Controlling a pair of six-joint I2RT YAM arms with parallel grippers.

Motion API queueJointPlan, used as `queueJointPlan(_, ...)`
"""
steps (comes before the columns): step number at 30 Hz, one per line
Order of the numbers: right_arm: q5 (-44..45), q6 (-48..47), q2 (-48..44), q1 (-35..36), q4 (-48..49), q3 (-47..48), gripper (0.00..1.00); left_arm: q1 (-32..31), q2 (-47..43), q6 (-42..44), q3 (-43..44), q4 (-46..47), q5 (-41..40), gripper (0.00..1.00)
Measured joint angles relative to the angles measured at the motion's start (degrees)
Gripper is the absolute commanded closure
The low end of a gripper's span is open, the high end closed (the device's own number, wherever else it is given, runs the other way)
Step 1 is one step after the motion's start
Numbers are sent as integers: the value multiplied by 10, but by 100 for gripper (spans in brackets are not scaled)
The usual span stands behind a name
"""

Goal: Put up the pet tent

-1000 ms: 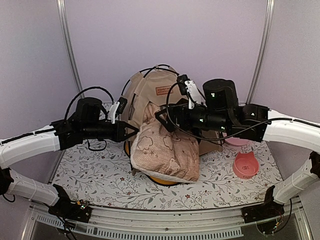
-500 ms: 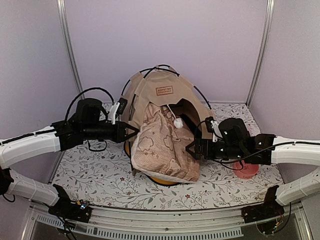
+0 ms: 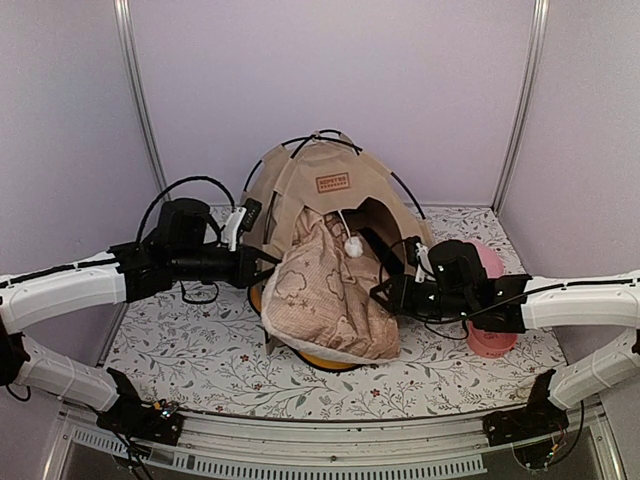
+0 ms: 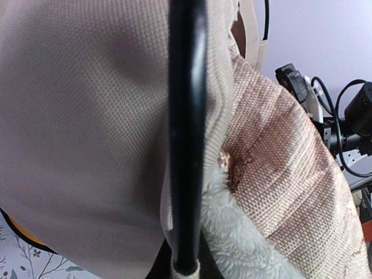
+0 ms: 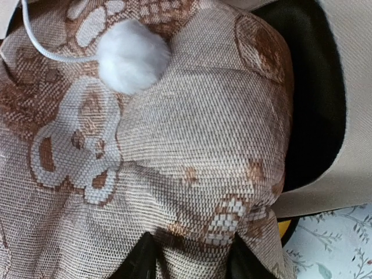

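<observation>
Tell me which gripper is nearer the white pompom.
Right. The right gripper is at the cushion, close beside the pompom; the left gripper holds the tent at the cushion's opposite side, farther away.

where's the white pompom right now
In the top view the white pompom hangs on its string in the doorway of the pet tent, mid-table, resting against the top of the patterned cushion.

Tan pet tent (image 3: 300, 190) with black poles (image 4: 186, 116), brown label (image 3: 331, 183), white pompom (image 3: 354, 247); pinkish-brown cushion (image 3: 320, 300) with pale animal figures; white desk (image 3: 200, 360) with leafy sprigs; pink bowl (image 3: 490, 340)
</observation>
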Motion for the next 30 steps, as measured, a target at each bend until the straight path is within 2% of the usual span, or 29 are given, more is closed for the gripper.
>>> queueJointPlan(2,1,-7,8,-1,-20,24,100,-3,3,3,0,2,0,100)
queueJointPlan(10,48,-74,34,-2,-148,192,100,-18,21,19,5,10,11,100)
queueJointPlan(15,119,-136,78,-2,-206,292,100,-30,35,37,16,5,45,100)
queueJointPlan(23,237,-232,147,-23,-225,314,100,-42,40,71,42,-14,130,100)
queueJointPlan(30,272,-262,178,-26,-222,314,100,-43,32,78,42,-16,171,100)
